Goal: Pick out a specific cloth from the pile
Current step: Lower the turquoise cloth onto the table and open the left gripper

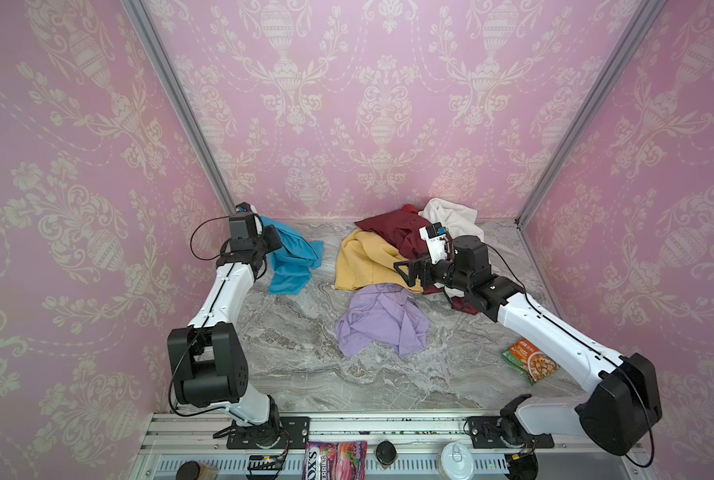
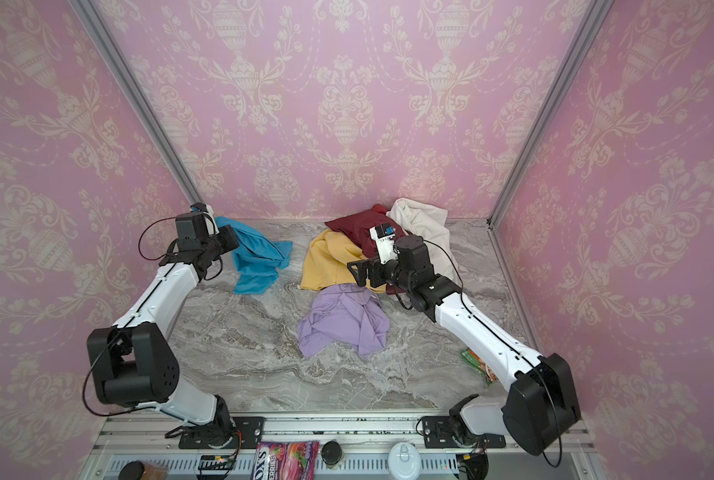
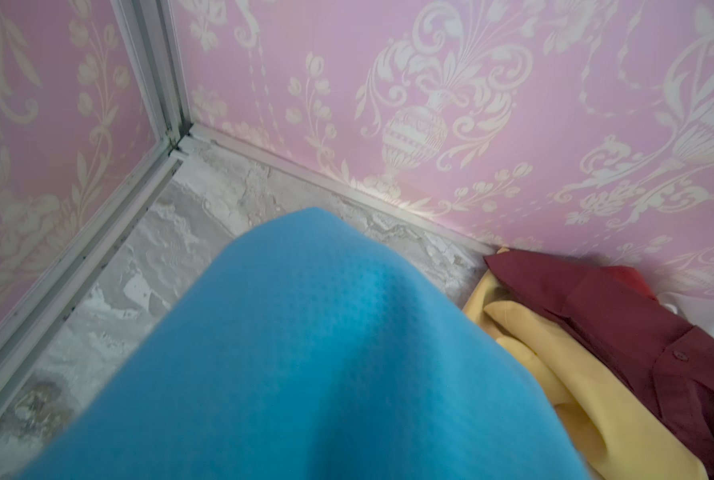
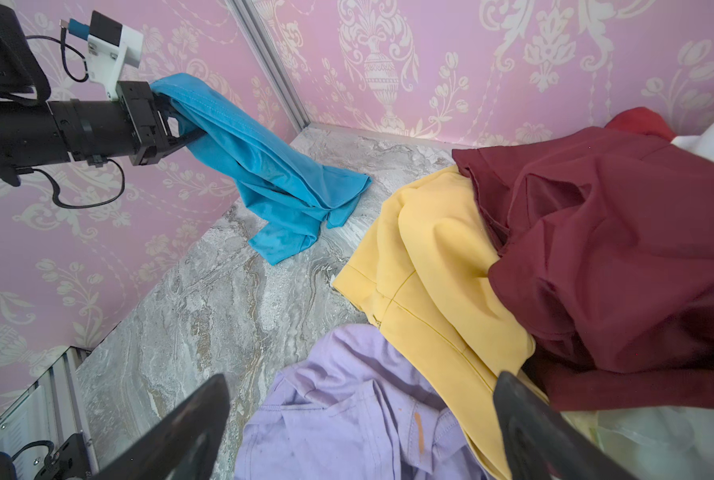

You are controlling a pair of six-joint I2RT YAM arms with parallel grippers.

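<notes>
Overhead, in both top views, the left gripper (image 1: 273, 246) pinches the cloth (image 1: 295, 262), tail on the tabletop (image 1: 305, 361), apart from the pile (image 1: 388, 257). Left wrist: the cloth fills the foreground. Right wrist: the right gripper (image 4: 363, 419) gapes empty.

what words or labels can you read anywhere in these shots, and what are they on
"OX'S": sideways on the pink sweets packet at the front edge in both top views, start hidden.
"ERRIES": same packet, start hidden.
Green snack packet lying on the right: print too small to read.
</notes>
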